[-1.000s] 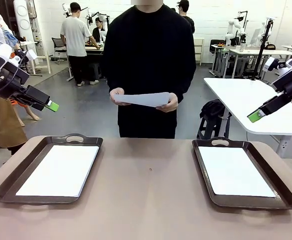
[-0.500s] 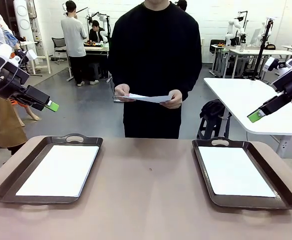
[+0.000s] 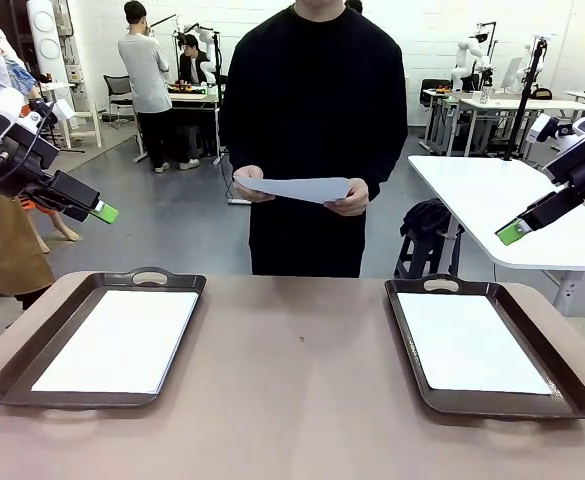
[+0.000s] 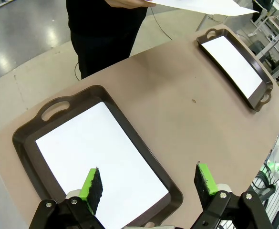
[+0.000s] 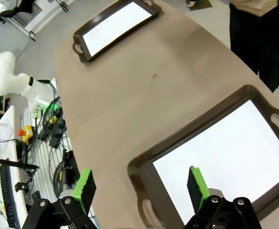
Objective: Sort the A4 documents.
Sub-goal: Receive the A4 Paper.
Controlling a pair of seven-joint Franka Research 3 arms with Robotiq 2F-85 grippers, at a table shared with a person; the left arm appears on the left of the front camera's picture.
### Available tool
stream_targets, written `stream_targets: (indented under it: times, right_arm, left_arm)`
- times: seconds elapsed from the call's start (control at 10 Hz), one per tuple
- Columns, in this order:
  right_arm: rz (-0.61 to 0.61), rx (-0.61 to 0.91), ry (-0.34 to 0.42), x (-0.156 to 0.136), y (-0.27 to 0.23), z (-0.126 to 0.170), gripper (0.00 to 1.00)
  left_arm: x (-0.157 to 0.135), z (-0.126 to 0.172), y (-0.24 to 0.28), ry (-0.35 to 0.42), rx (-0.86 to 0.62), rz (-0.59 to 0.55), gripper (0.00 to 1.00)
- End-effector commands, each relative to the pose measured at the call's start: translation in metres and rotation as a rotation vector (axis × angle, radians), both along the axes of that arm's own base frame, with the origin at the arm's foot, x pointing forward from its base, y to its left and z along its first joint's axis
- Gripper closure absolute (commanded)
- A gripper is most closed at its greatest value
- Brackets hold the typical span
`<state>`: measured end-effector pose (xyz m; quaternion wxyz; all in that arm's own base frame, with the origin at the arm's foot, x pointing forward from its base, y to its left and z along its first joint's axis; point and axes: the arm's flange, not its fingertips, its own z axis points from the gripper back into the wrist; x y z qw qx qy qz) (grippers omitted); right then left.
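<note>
**Meanwhile: one sheet held by the person, two sheets lying in trays, both pincers wide**

Across the counter (image 3: 302, 400), a person in a black top is seen standing at the far side with a white A4 sheet (image 3: 297, 188) held flat between both hands, one hand (image 3: 250, 186) at each end, well above the counter. Part of that sheet is also caught at the top edge of the left wrist view.

Two dark brown handled trays are set on the counter, well apart. In the left tray (image 3: 32, 365) a white sheet (image 3: 122, 340) is laid flat on the floor, with brown rim left showing all round. In the right tray (image 3: 562, 375) a second white sheet (image 3: 469, 342) is laid the same way.

The left pincer (image 4: 149, 183) is held high above the left tray, its green-padded fingers (image 4: 92, 185) spread wide with nothing between them; the tray's sheet is seen below the gap. In the front view this pincer (image 3: 100, 211) is raised at the left edge, clear of the counter.

The right pincer (image 5: 141, 183) is likewise spread wide and empty, poised above the near end of the right tray. From the front it (image 3: 513, 232) is seen raised at the right edge.
</note>
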<state>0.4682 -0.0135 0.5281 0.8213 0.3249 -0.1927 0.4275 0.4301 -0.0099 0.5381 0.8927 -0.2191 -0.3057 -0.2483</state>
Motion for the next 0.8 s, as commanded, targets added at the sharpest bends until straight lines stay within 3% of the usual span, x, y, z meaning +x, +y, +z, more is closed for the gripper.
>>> stream_targets:
  times: [0.0, 0.7]
  right_arm:
    - [-0.002, -0.002, -0.003, 0.0007, 0.0006, 0.0, 0.0]
    - [-0.002, -0.002, -0.003, 0.0007, 0.0006, 0.0, 0.0]
  left_arm:
    - [-0.0004, 0.0001, 0.0008, -0.006, 0.005, -0.009, 0.0]
    - [-0.0004, 0.0001, 0.0008, -0.006, 0.005, -0.009, 0.0]
